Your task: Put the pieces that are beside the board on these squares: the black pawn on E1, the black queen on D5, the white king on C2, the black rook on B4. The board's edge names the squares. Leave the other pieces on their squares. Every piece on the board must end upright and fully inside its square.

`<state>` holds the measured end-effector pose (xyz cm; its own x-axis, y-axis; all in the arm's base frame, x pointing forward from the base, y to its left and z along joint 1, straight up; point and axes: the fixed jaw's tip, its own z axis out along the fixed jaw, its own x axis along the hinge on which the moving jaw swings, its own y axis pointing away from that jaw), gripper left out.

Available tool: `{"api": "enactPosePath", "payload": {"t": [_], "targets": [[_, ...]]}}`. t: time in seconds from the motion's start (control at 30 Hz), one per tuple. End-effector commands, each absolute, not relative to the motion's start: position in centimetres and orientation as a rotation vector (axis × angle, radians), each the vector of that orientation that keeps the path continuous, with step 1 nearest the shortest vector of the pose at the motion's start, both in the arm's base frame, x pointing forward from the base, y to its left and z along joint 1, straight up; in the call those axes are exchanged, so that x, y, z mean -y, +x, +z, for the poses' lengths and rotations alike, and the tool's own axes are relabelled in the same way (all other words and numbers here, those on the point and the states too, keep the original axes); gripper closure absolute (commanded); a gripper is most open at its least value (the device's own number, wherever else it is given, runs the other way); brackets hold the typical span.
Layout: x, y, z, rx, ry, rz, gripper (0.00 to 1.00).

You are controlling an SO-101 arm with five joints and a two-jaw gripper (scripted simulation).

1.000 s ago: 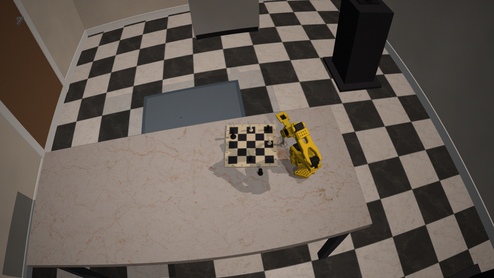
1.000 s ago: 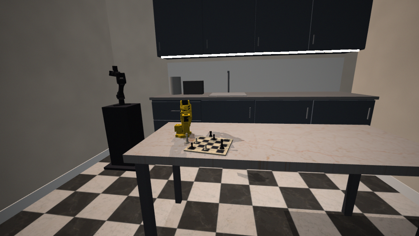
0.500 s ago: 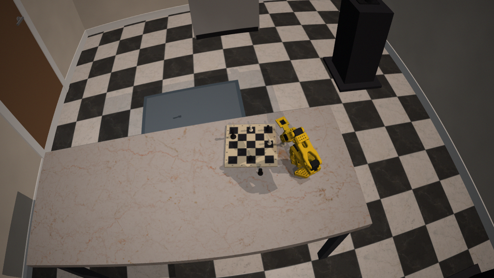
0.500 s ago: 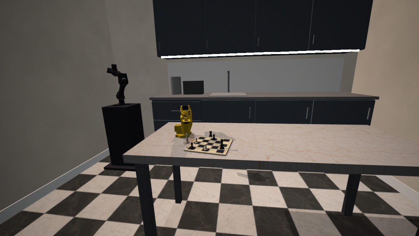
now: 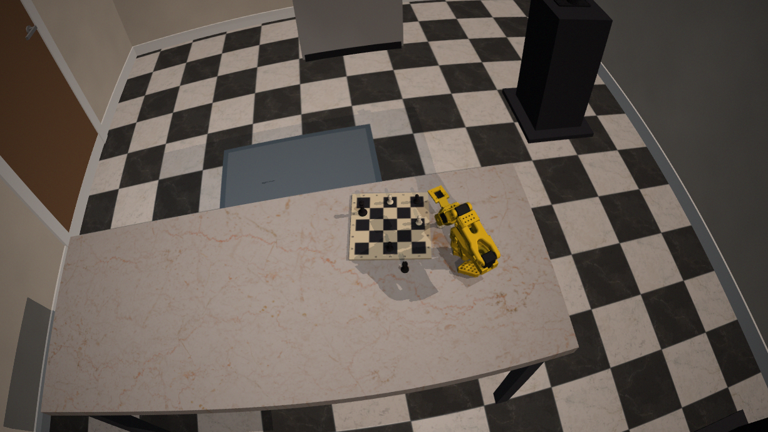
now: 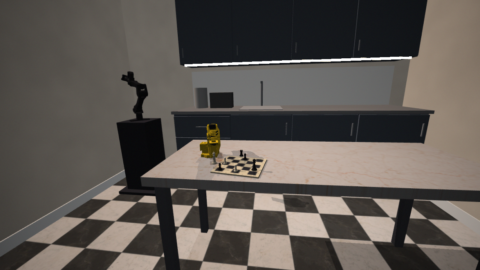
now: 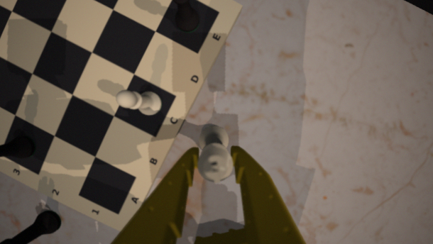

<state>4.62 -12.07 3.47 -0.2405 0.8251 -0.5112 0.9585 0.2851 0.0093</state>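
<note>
Black rook sits off the board, far to the left of my jaws. Nearer on that side is the tan-and-black chequered board [image 7: 193,79], with a small white pawn [image 7: 140,101] on the dark square by letter C. My yellow gripper [image 7: 214,157] is parted, not clenched, its tips flanking the upright white king [image 7: 214,161] just off the board's lettered edge. Pinkish veined marble table [image 7: 355,106] spreads to the right.

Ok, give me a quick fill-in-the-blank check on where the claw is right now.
The claw straddles the white ____.
That piece stands on the table, not yet on the ____.
The white pawn already on a square sits in file ____.
Missing words: king; board; C.
</note>
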Motion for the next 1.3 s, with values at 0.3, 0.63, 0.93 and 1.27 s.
{"api": "enactPosePath", "payload": {"t": [0.3,0.63,0.93,1.27], "targets": [[12.23,4.60,3.22,-2.142,1.600,-0.433,0.88],[12.28,4.63,3.23,-2.142,1.599,-0.433,0.88],[12.36,4.40,3.22,-2.143,1.604,-0.444,0.88],[12.38,4.33,3.22,-2.144,1.605,-0.447,0.88]]}}
